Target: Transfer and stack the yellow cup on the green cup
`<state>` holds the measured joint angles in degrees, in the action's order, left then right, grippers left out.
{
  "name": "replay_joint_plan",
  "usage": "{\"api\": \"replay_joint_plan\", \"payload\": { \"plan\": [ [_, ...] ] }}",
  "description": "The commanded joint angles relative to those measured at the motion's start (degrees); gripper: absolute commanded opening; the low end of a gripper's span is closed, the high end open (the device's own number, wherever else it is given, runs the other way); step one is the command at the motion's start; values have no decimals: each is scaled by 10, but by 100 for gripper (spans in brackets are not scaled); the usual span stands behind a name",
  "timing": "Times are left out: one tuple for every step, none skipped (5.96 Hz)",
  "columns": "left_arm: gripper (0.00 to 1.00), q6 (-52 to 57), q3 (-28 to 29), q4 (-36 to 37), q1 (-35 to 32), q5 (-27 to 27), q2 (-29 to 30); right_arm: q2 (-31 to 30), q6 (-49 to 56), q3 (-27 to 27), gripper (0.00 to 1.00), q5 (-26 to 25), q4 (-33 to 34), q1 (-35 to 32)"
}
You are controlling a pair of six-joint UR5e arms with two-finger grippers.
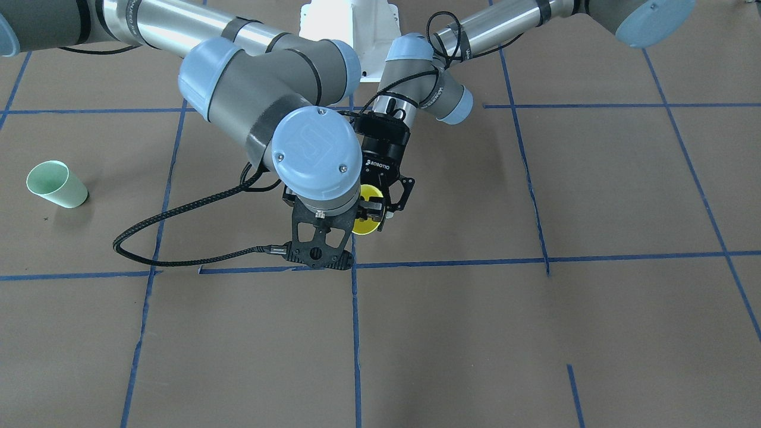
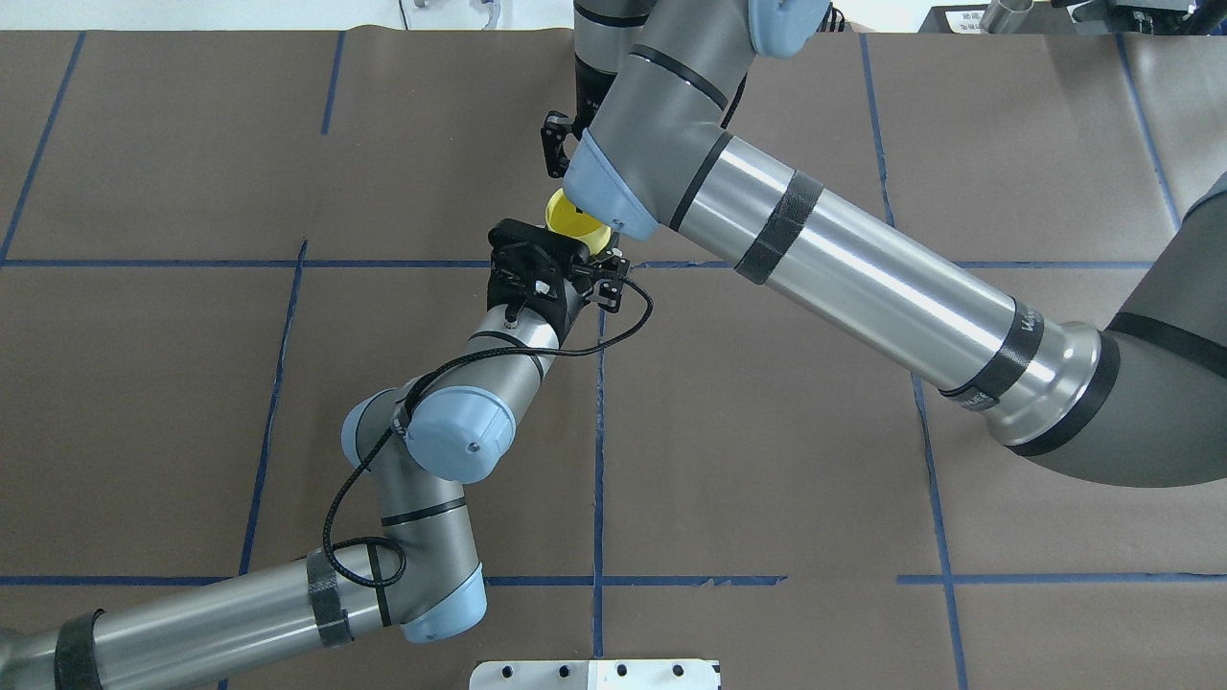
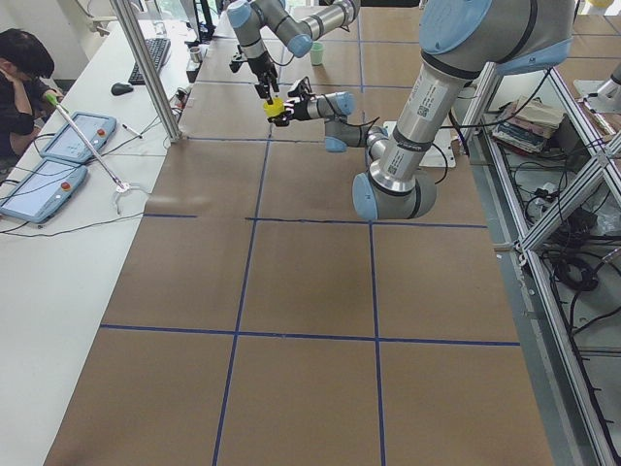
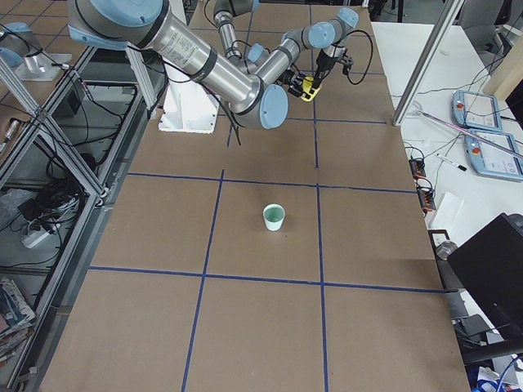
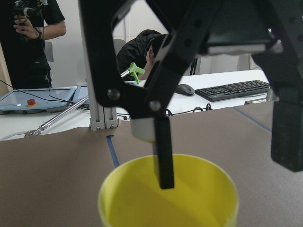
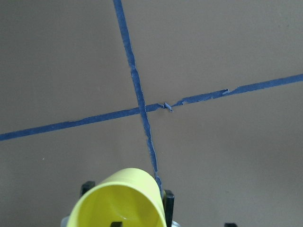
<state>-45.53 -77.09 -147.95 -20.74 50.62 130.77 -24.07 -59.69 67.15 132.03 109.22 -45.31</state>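
The yellow cup [image 1: 364, 226] is held upright above the table's middle, where both arms meet; it also shows in the overhead view [image 2: 573, 222]. My left gripper [image 1: 376, 209] comes in from the side and is shut on the cup's wall. My right gripper [image 5: 225, 175] hangs down from above, open, with one finger [image 5: 163, 156] inside the yellow cup [image 5: 189, 203] and the other outside its rim. In the front view the right gripper is hidden under its wrist. The green cup [image 1: 56, 184] stands upright and alone far over on my right side [image 4: 274, 217].
Blue tape lines [image 1: 354, 333] divide the brown table cover. The right wrist's cable [image 1: 178, 238] loops low over the table. A side table with tablets [image 3: 68, 146], a keyboard and seated operators runs along the far edge. The white robot base [image 1: 351, 30] stands between the arms.
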Motion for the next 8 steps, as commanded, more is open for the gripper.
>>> {"api": "replay_joint_plan", "payload": {
  "plan": [
    [21, 0, 0, -1, 0, 0, -1, 1, 0, 1, 71, 0, -1, 3],
    [21, 0, 0, -1, 0, 1, -1, 2, 0, 0, 71, 1, -2, 3],
    [21, 0, -1, -1, 0, 1, -1, 2, -1, 0, 71, 0, -3, 3],
    [21, 1, -1, 0, -1, 1, -1, 2, 0, 0, 67, 0, -3, 4],
    [21, 3, -1, -1, -1, 1, -1, 2, 0, 0, 60, 0, -3, 5],
    [22, 4, -1, -1, -1, 1, -1, 2, 0, -1, 25, 1, -3, 4],
    [23, 4, -1, 0, -1, 2, -1, 3, 0, -1, 1, 2, -3, 4],
    [26, 4, -1, -1, -1, 2, -1, 3, -2, -1, 0, 2, -3, 4]
  ]
}}
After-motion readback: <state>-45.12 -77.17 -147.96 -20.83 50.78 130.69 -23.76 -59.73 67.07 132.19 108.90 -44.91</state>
